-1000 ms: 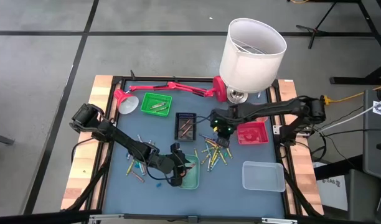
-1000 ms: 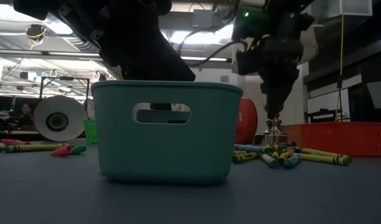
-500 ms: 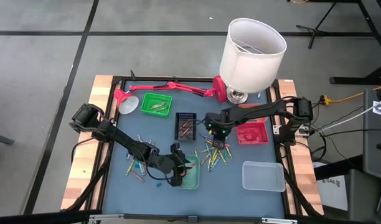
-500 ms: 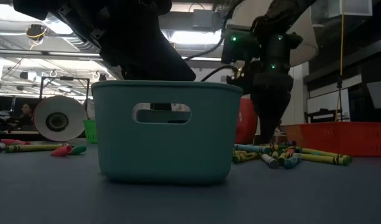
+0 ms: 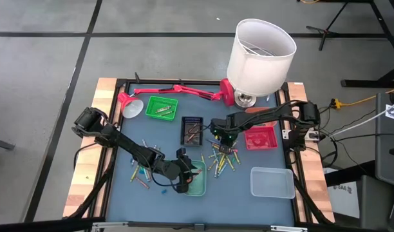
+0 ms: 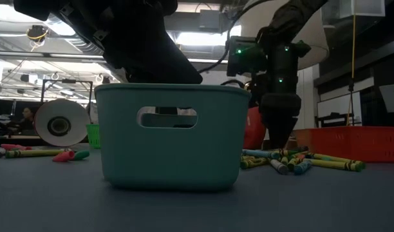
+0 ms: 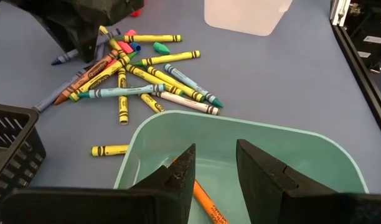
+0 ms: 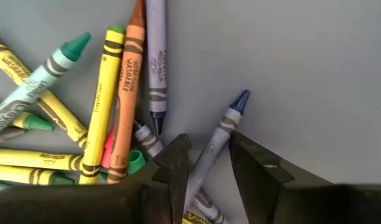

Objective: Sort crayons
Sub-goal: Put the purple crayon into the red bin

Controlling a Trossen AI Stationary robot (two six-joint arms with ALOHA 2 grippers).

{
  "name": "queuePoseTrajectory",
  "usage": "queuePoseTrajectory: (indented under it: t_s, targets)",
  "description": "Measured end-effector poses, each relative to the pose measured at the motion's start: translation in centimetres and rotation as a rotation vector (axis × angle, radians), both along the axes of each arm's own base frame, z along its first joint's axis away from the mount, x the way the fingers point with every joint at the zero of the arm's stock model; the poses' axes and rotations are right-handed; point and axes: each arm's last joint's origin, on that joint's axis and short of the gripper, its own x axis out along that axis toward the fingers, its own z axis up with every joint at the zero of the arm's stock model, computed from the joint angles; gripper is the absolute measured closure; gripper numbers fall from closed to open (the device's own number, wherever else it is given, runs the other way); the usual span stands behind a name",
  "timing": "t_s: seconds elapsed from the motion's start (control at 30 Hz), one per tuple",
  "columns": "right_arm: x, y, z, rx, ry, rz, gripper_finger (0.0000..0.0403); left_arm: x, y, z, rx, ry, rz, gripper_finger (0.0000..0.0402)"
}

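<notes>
At frame centre the right claw (image 8: 206, 165) points down, fingers narrowly apart around a blue crayon (image 8: 220, 137). Left claw (image 7: 212, 168), slightly parted, hangs over the teal bin (image 7: 315, 162).

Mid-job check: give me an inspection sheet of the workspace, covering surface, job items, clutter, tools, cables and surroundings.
Surface: blue mat inside a wooden frame.
Job's things: crayons piled mid-table, more loose on the left; one orange crayon in the teal tray; sticks in the green tray and black basket.
Clutter: red desk lamp, white shade, red tray, clear tub.
Grippers: left tool open over the teal tray; right tool low at the pile, fingers astride a blue-grey crayon, not closed.
Cables: yellow and white leads right of the table.
Surroundings: grey floor; stand legs at top right.
</notes>
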Motion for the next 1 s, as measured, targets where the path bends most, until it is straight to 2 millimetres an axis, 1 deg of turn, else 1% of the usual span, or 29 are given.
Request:
queuePoseTrajectory:
  t_s: [0.1, 0.17, 0.43, 0.57, 0.67, 0.8, 0.9, 1.0]
  targets:
    - [0.0, 0.0, 0.0, 0.0, -0.001, 0.0, 0.0282, 0.0, 0.0, 0.0, 0.0, -0.001, 0.0, 0.0302]
    - [0.0, 0.0, 0.0, 0.0, 0.0, 0.0, 0.0289, 0.0, 0.0, 0.0, 0.0, -0.001, 0.0, 0.0302]
    - [0.0, 0.0, 0.0, 0.0, 0.002, -0.002, 0.0362, 0.0, 0.0, 0.0, -0.001, -0.001, 0.0, 0.0302]
    - [0.0, 0.0, 0.0, 0.0, 0.002, -0.002, 0.0387, 0.0, 0.0, 0.0, -0.001, -0.001, 0.0, 0.0302]
    - [0.0, 0.0, 0.1, 0.001, 0.007, -0.002, 0.0389, 0.0, 0.0, 0.0, -0.001, -0.001, 0.0, 0.0302]
    - [0.1, 0.0, 0.6, 0.007, 0.033, 0.004, 0.0376, 0.0, 0.0, 0.0, -0.001, -0.001, 0.0, 0.0302]
    - [0.4, 0.1, 1.5, 0.032, 0.045, 0.03, 0.0375, 0.0, 0.0, 0.2, -0.002, -0.004, 0.0, 0.0302]
    - [0.5, 0.2, 2.7, 0.068, 0.074, 0.057, 0.0382, -0.1, 0.0, 0.5, 0.0, -0.009, -0.01, 0.0302]
